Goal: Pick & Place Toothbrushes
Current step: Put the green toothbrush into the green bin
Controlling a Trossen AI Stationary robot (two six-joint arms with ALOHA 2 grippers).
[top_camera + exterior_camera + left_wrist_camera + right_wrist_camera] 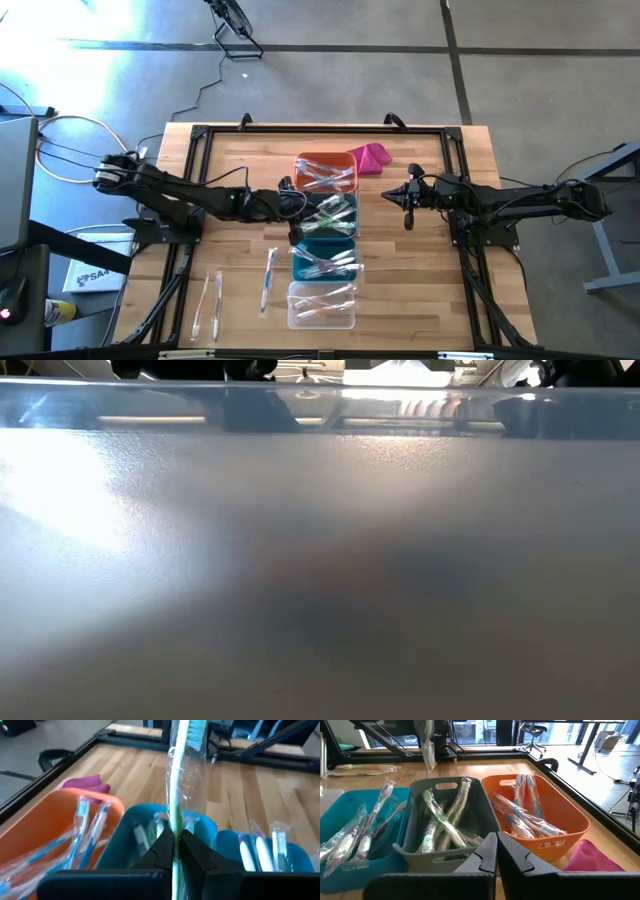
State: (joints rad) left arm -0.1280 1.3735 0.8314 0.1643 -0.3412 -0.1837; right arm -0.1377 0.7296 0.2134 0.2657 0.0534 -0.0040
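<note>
Table (240,150): wooden top, black frame; carries four bins in a column between the two grippers.

Low view: filled by a pale blurred surface; nothing there can be made out.

Orange bin (325,172), grey bin (332,213), teal bin (325,258), clear bin (321,304): each holds wrapped toothbrushes; no wrapper print is legible.

Box on the floor (88,276), beyond the left arm: lettering partly cut off, only "SA" readable.

Magenta cloth (370,157): beside the orange bin, near the right gripper.

Left gripper (176,851): fingers clamped on a green toothbrush (176,805) (wrapper clear, head cut off by the frame), just above the grey bin.

Right gripper (496,851): fingers together, holding nothing, beside the grey bin.

Loose toothbrushes (268,280): on the tabletop, apart from the left gripper.
</note>
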